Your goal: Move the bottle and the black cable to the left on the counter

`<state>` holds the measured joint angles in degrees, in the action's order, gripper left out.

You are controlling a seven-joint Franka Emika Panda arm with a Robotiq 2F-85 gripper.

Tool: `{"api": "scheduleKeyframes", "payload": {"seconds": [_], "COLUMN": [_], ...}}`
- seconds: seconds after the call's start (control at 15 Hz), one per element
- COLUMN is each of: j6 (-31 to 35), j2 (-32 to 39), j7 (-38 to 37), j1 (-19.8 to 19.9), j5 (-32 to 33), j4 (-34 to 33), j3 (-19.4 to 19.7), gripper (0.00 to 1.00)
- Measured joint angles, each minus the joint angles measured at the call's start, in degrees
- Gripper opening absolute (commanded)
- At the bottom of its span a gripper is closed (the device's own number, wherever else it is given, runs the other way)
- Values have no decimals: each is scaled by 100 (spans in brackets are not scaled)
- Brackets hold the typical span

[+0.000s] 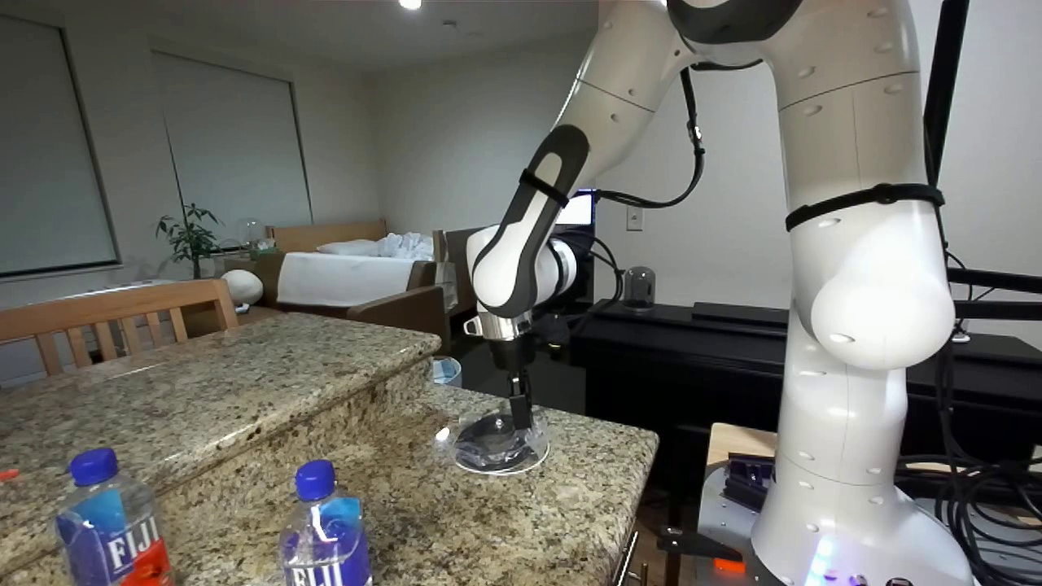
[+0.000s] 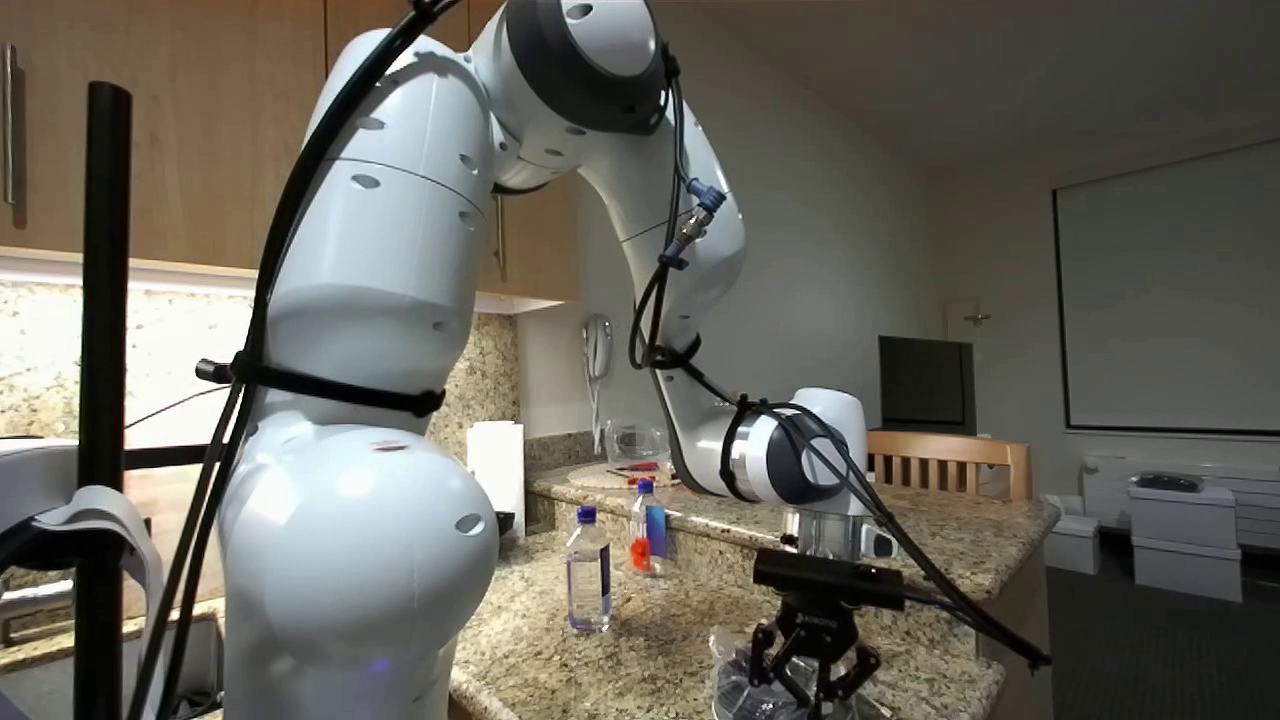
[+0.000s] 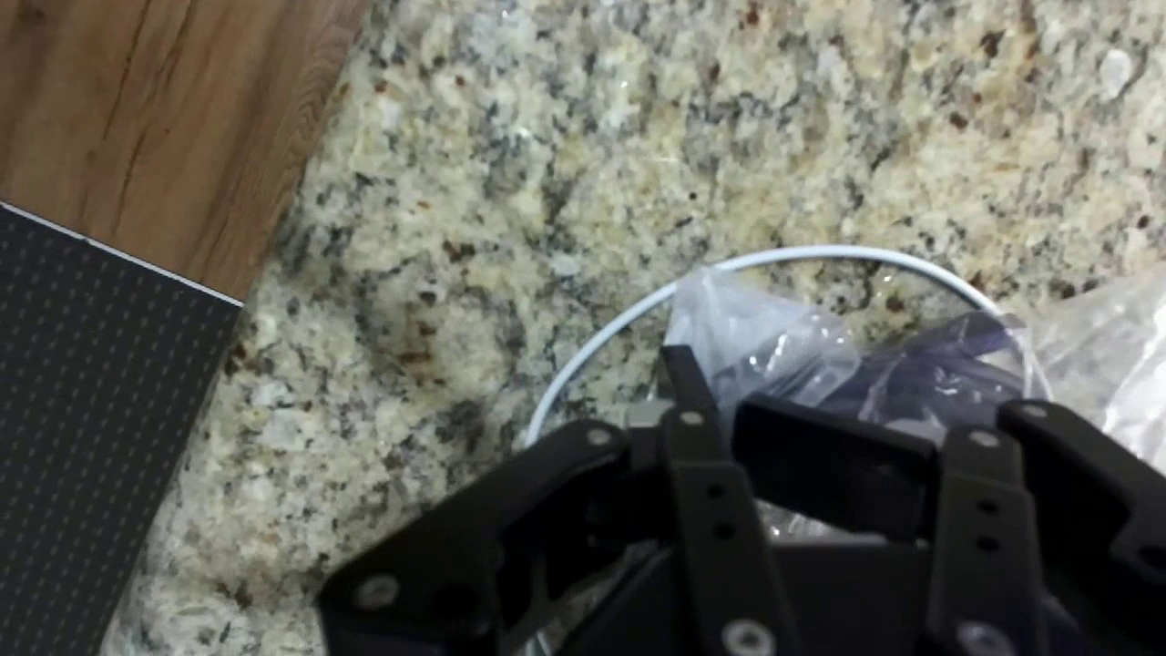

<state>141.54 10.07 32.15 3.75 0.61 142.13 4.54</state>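
Note:
The black cable is a dark coil in a clear plastic bag on the lower counter, with a white cable loop around it. The coil also shows in another exterior view and in the wrist view. My gripper points down at the bag. In the wrist view its fingertips are almost together with clear plastic pinched between them; whether they hold the coil itself is hidden. Two clear bottles with blue caps stand upright on the counter, a nearer one and a farther one, apart from my gripper.
A raised granite ledge runs along the lower counter. The lower counter's edge drops to the floor near the gripper. A paper towel roll stands farther back. A wooden chair is behind the ledge.

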Motion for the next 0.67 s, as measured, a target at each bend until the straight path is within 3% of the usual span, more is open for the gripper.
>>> {"api": "scheduleKeyframes", "payload": {"seconds": [0.67], "j6": [-32], "j2": [-160], "j7": [-216], "j1": [-30], "j5": [124], "j4": [-46], "j3": [-160], "gripper": [9]}}
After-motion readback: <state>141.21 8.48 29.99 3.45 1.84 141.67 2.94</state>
